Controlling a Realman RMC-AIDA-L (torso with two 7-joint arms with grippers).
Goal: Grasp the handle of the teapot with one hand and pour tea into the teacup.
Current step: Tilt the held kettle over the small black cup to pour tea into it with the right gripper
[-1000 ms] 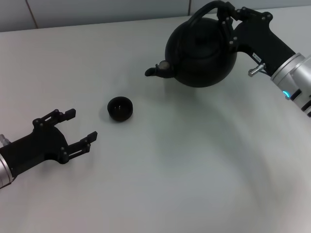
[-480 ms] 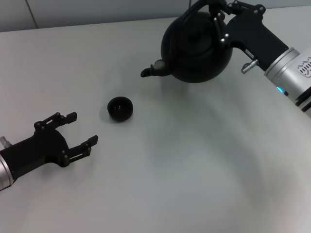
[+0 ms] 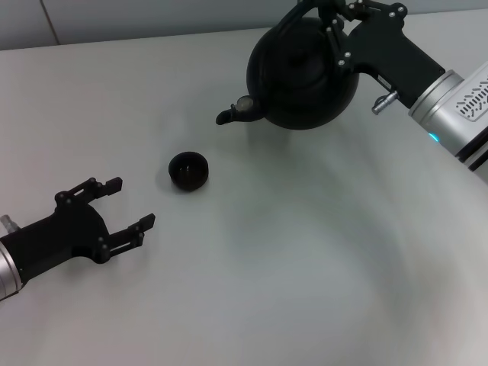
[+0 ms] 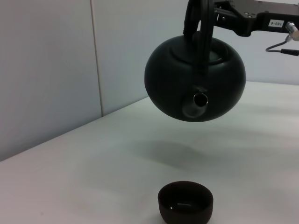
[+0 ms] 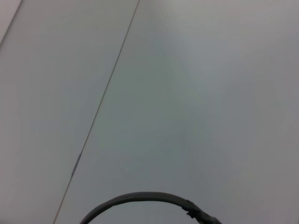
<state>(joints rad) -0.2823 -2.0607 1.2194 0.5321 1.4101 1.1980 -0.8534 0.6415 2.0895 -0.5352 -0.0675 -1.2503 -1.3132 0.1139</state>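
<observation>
Jaws of right gripper (image 3: 333,15) clamped on handle (image 4: 198,28), teapot (image 3: 301,72) aloft over white table (image 3: 305,252); left gripper (image 3: 126,206) jaws apart.

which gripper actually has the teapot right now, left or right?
The right gripper, at the far right: shut on the handle, holding the teapot off the table. The left gripper sits open and empty near the teacup.

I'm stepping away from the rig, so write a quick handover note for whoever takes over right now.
Right hand: shut on the handle, holding the teapot in the air above the table, spout toward the teacup.
Left hand: open, idle low on the robot's left.
Teacup: upright on the table, between the left hand and the teapot.
Done: grasp and lift.
Left: carry the spout over the teacup, tilt, pour.
</observation>
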